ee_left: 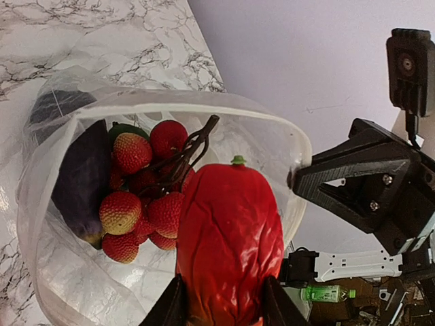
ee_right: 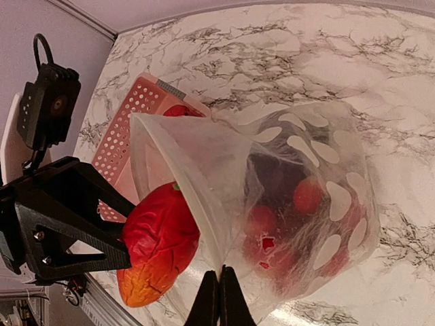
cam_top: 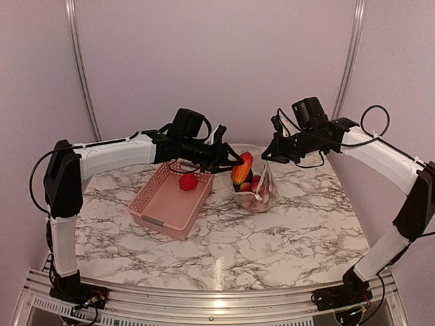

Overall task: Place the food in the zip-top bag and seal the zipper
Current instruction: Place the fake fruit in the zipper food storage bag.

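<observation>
The clear zip-top bag (cam_top: 259, 193) stands open on the table, with red strawberry-like pieces (ee_left: 132, 153) and a dark purple eggplant (ee_left: 80, 178) inside. My left gripper (cam_top: 233, 163) is shut on a wrinkled red and orange pepper-like piece of food (ee_left: 228, 234) and holds it at the bag's mouth, over the near rim. My right gripper (ee_right: 219, 282) is shut on the bag's mouth edge and holds it up. The zipper (ee_right: 178, 187) runs as a whitish strip along that edge. The food also shows in the right wrist view (ee_right: 158, 244).
A pink lattice basket (cam_top: 158, 207) sits left of the bag with a round red tomato (cam_top: 188, 181) in it. The two grippers are close together over the bag. Marble table surface lies in front and to the right.
</observation>
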### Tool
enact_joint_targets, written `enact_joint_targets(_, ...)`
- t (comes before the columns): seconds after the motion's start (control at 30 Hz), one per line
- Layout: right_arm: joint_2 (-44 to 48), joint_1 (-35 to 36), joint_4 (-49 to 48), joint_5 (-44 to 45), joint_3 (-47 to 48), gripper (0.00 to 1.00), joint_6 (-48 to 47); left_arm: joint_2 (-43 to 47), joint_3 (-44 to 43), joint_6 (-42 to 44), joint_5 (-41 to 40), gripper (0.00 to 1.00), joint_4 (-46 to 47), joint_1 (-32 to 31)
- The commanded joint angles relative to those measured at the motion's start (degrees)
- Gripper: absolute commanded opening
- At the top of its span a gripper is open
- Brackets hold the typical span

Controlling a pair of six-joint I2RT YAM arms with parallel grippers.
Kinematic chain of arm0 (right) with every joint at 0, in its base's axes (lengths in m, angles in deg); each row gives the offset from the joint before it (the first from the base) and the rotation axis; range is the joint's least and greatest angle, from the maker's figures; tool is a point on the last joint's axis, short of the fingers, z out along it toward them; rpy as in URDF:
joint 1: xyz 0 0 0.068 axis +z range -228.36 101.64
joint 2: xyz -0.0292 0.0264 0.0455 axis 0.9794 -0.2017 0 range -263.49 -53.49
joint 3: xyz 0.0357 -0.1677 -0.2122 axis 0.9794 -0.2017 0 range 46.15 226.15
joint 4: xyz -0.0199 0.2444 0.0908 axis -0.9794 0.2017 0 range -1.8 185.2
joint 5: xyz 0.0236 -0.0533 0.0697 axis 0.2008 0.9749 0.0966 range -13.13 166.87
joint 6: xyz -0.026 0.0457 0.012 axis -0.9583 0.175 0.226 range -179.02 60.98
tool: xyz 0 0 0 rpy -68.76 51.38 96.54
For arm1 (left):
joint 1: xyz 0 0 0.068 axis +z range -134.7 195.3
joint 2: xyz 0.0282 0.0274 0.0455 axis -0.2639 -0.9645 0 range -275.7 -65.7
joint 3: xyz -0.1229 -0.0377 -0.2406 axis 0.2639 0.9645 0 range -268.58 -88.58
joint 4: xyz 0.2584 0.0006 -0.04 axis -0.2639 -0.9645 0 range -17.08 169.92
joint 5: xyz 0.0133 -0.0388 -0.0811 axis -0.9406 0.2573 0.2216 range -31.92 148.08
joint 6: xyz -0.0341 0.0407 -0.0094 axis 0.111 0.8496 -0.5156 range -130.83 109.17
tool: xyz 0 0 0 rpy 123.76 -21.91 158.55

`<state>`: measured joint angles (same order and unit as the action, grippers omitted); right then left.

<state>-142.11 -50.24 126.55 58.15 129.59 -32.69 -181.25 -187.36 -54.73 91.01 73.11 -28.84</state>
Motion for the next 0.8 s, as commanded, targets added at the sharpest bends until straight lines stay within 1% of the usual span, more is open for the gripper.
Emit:
enact_joint_targets(0.0, -0.12, 0.62, -0.49, 0.07, 2.25, 0.0, -0.4, -3.8, -5.51, -2.48, 1.3, 0.13, -5.9, 0.22)
enact_joint_targets(0.13, 0.03, 0.62, -0.66, 0.15, 2.21, 0.0, -0.33, -6.95, -9.87, -6.24, -1.26, 0.12, -10.63, 0.45)
enact_joint_targets(0.33, 0.24, 0.8, -1.31, -0.68, 1.24, 0.0, 0.26, -9.86, -15.29, -14.12, -11.47, 0.27, -13.84, 0.2)
enact_joint_targets(0.43, 0.37, 0.77, -1.55, -0.87, 0.95, 0.0, 0.41, -10.77, -15.8, -18.56, -14.96, 0.31, -11.98, -0.49)
enact_joint_targets(0.53, 0.42, 0.86, -1.69, -0.96, 0.95, 0.0, 0.55, -12.42, -16.28, -21.97, -14.64, 0.29, -10.03, -1.15)
enact_joint_targets(0.6, 0.59, 0.88, -1.7, -0.92, 0.95, 0.0, 0.53, -13.44, -16.48, -24.0, -13.31, 0.3, -9.18, -1.24)
enact_joint_targets(0.63, 0.63, 0.88, -1.76, -0.87, 0.87, 0.0, 0.56, -13.66, -16.45, -24.66, -13.01, 0.32, -8.74, -1.34)
enact_joint_targets(0.77, 0.97, 0.86, -2.33, -0.9, -0.12, 0.0, 0.57, -13.7, -17.68, -24.35, -12.5, 0.44, -8.55, -1.48)
